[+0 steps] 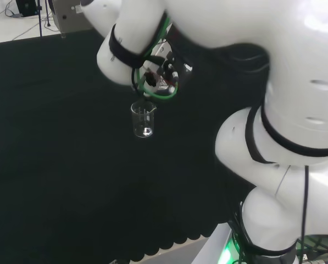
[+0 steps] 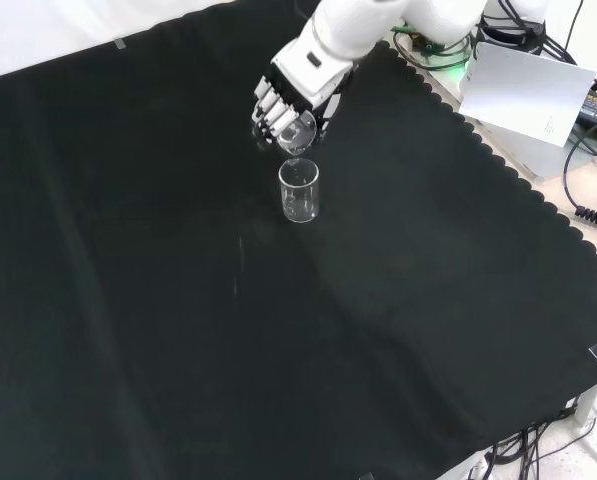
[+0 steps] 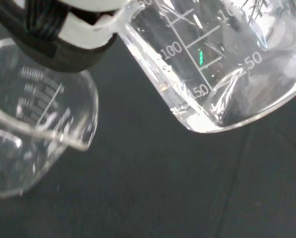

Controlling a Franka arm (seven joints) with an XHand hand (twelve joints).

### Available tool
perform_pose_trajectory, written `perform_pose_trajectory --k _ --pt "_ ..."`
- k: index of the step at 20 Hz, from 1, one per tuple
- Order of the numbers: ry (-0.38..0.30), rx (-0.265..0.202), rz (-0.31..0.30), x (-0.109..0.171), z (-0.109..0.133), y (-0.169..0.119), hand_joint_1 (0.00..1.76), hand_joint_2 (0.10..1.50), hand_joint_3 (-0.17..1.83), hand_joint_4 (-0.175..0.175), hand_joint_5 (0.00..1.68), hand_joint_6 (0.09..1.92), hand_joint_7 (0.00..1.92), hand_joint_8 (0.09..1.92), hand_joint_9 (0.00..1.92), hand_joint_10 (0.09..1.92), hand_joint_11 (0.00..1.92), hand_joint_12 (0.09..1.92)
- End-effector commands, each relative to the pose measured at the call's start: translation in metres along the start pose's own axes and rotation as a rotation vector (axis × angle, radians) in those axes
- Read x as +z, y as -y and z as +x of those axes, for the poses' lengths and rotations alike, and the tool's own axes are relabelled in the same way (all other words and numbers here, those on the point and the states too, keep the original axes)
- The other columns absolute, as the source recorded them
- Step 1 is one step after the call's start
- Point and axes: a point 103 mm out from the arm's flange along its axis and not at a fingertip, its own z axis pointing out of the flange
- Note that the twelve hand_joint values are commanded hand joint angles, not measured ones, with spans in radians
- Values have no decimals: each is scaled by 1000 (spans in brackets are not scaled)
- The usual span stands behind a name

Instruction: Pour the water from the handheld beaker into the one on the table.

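Two clear glass beakers with printed white graduation lines show. The tilted clear glass beaker [image 3: 222,64] carries the scale marks 50, 100 and 150; the upright clear glass beaker [image 2: 299,191] stands on the bench's black cloth [image 2: 178,330], its figures too blurred to read. The black and white hand [image 2: 290,100] curls its fingers around the tilted one, directly above the standing one; water inside seems likely.

Robotics lab: black cloth [image 2: 178,330] over bench, loose cables [image 2: 588,200] at edge (graduated beakers [image 2: 299,190] too).
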Motion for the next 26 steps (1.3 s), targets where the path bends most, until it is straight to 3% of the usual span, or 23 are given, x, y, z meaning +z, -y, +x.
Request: perform_pose_trajectory --k 1,7,26 --pt "44 -22 95 39 11 6 1314 1027 -175 -175 1452 164 1533 87 1681 87 1502 627" --pt "47 -17 92 39 10 8 1314 1027 -175 -175 1452 164 1533 87 1680 87 1502 625" --pt "168 -38 84 38 13 9 1314 1027 -175 -175 1451 165 1534 87 1677 87 1501 621"
